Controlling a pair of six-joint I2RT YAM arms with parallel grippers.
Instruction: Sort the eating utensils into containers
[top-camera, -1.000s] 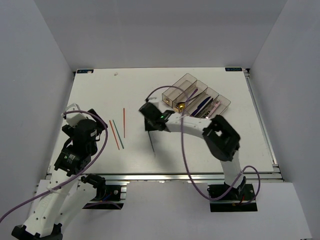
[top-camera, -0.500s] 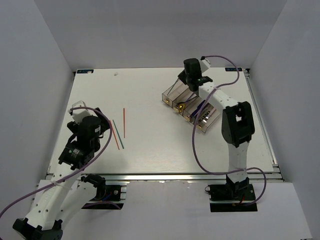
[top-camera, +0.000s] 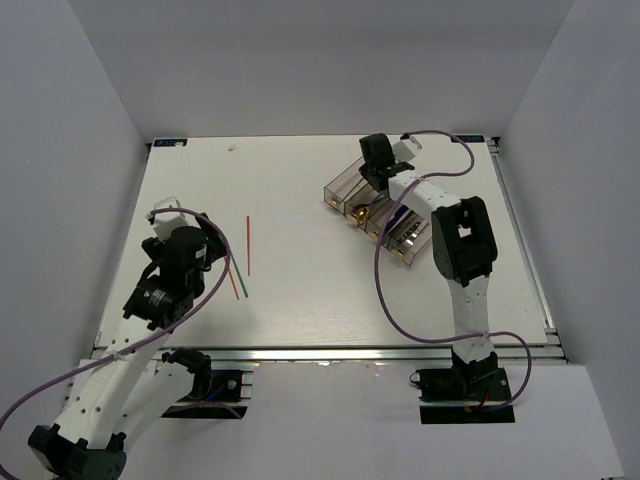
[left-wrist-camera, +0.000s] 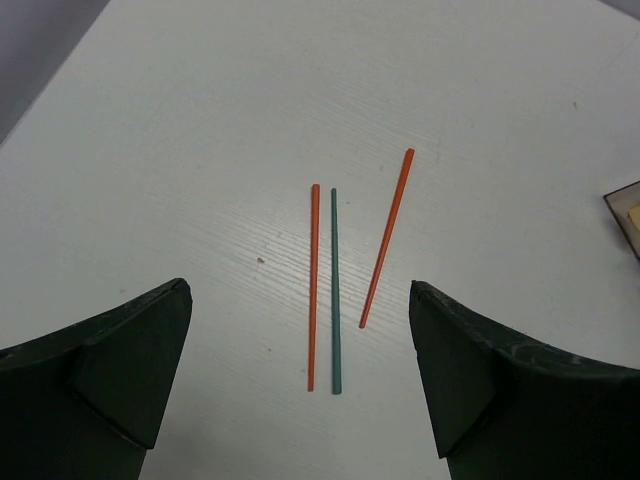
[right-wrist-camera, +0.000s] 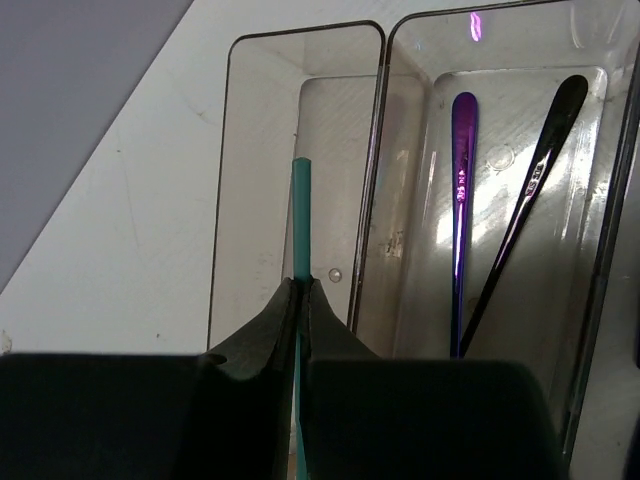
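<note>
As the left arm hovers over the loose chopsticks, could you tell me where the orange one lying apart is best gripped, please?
Probably its far half, from straight above, with the open left gripper turned to close across the shaft. The lone orange chopstick lies flat on the table, and its near tip slants close to the green chopstick, while the far end stands clear.

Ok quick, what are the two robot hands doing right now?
Left gripper: open, holding nothing.
Right gripper: shut on a second green chopstick.
</note>
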